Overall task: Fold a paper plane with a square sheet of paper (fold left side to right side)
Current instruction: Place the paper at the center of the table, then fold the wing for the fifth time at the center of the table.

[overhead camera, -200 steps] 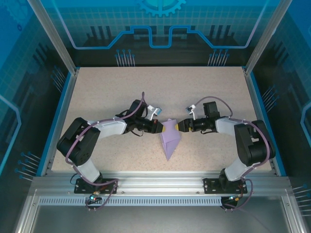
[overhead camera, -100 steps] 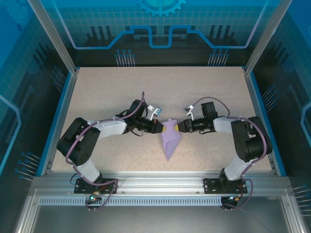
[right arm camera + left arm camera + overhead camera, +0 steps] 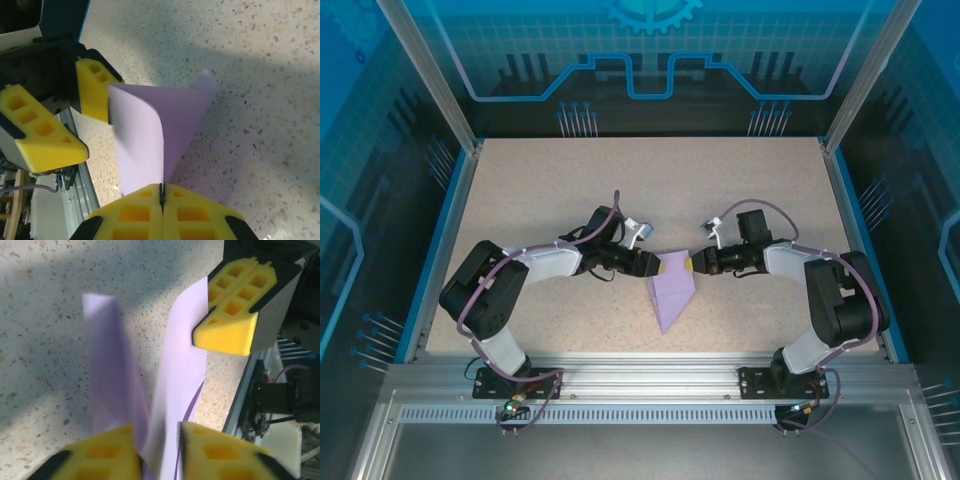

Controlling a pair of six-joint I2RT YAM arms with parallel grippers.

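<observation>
Near the middle of the speckled table (image 3: 550, 200), between the 2 arms, lies the paper plane (image 3: 670, 290), a half-folded lavender dart with its point toward the near edge and its wide end toward the far side. The left gripper (image 3: 656, 264) sits at the wide end's left corner and the right gripper (image 3: 689, 264) at its right corner, tips facing each other.

1 second ago the left gripper was clamped on the paper and the right one stood parted. Now the roles have swapped. Seen from the right wrist, the left gripper's 2 yellow fingers (image 3: 45, 132) stand apart, released, with the paper's edge just beside the upper one. The right gripper's own pads are pressed together, and a curled flap of the plane runs into the seam between them, so it is grasping the paper.

From the left wrist, a raised fold of the plane stands in the gap between the parted pads. The peak that rose between the grippers earlier now looks lower from above.
</observation>
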